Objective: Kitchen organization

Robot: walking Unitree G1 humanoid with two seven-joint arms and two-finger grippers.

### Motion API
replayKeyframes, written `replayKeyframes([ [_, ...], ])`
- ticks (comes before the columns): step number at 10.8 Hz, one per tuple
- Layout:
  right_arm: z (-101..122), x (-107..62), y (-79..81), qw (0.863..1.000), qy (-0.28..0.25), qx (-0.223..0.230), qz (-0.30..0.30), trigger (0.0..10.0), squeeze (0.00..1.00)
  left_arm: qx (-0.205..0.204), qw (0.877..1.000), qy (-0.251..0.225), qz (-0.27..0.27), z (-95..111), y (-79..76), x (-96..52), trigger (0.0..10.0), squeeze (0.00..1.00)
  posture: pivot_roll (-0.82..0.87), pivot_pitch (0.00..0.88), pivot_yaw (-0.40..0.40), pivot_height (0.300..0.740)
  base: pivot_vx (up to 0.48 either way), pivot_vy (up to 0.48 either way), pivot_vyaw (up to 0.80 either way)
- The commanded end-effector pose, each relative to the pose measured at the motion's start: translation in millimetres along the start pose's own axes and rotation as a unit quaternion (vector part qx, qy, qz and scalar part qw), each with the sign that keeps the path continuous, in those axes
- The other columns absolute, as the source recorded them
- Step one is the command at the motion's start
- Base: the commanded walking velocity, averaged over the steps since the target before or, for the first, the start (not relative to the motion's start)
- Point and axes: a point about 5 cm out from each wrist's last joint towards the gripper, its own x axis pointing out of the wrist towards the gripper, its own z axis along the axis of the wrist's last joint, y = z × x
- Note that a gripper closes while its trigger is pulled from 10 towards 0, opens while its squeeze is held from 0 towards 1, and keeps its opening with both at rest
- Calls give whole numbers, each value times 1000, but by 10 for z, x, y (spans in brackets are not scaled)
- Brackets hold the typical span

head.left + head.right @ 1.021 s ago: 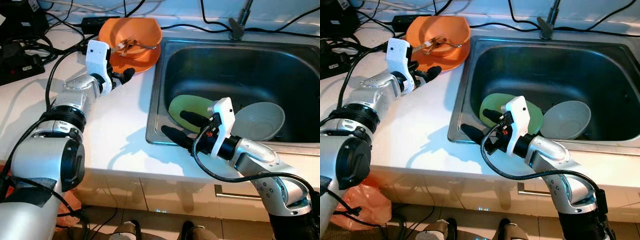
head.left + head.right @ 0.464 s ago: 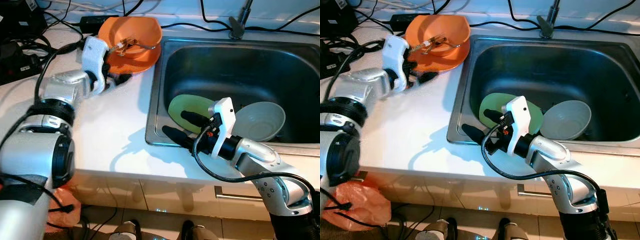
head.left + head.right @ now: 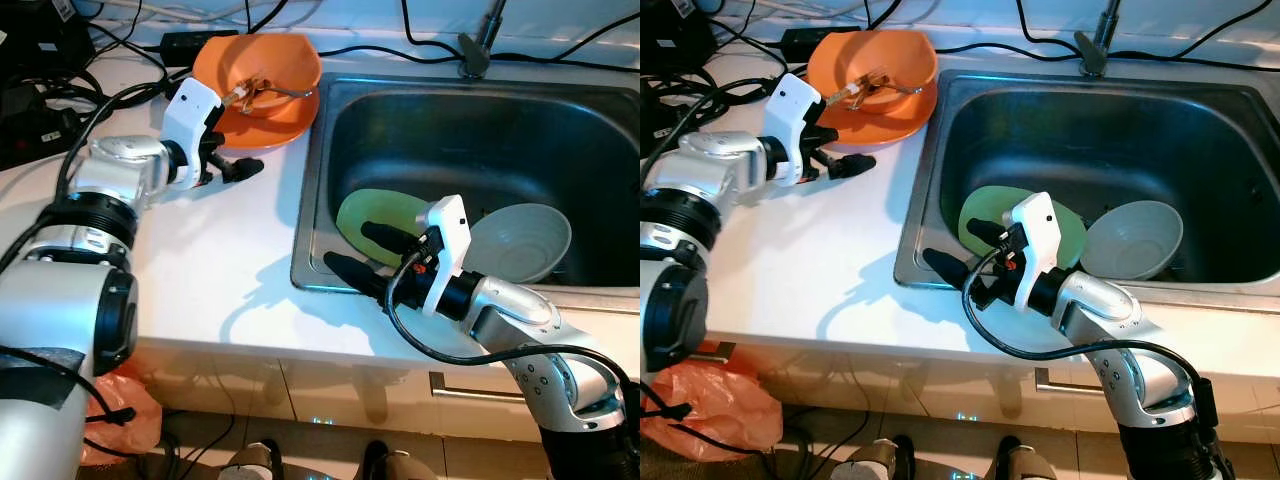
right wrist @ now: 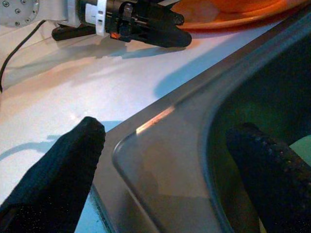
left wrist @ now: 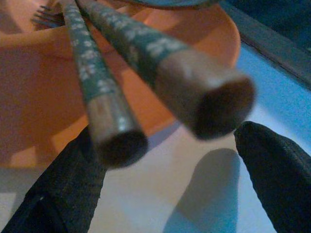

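Note:
An orange bowl (image 3: 262, 70) rests on an orange plate (image 3: 902, 118) on the white counter (image 3: 215, 255), left of the sink (image 3: 318, 150). Two green-patterned chopsticks (image 5: 121, 39) and a fork (image 3: 288, 92) lie in the bowl. My left gripper (image 3: 238, 166) stands open just in front of the plate's rim, and the chopstick ends jut out above its fingers (image 5: 58, 189). In the sink lie a green plate (image 3: 385, 212) and a grey bowl (image 3: 522, 240). My right gripper (image 3: 362, 254) hovers open over the sink's front left corner, with nothing between its fingers (image 4: 53, 174).
Black cables and power adapters (image 3: 40, 110) crowd the counter's back left. The faucet base (image 3: 474, 55) stands behind the sink. Below the counter edge are cabinet drawers (image 3: 470, 385), and an orange bag (image 3: 120, 420) lies on the floor.
My left forearm has swung left and lower, and its fingers now point along the counter beside the plate's rim. The right arm has not moved.

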Motion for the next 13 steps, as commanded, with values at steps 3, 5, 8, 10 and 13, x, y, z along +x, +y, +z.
replayKeyframes([
  [3, 12, 7, 23, 1000, -4, -3, 12, 10000, 0, -6, 995, 78, -62, -270, -55, -24, 10000, 0, 38, 182, 28, 740, 0, 0, 0],
  [5, 6, 17, 15, 1000, -5, -3, 13, 10000, 0, 4, 993, 79, -93, -235, -55, -60, 10000, 0, 43, 176, 27, 740, 0, 0, 0],
  [8, 18, 22, 9, 1000, -6, -6, 16, 10000, 0, 18, 981, 83, -175, -178, -108, -109, 10000, 0, 51, 169, 25, 740, 0, 0, 0],
  [10, 21, 32, 9, 1000, -7, -6, 18, 10000, 0, 25, 970, 79, -230, -113, -176, -115, 10000, 0, 52, 168, 24, 740, 0, 0, 0],
  [13, 30, 27, 10, 1000, -8, -7, 21, 10000, 0, 47, 937, 90, -335, -95, -326, -140, 10000, 0, 53, 168, 25, 740, 0, 0, 0],
])
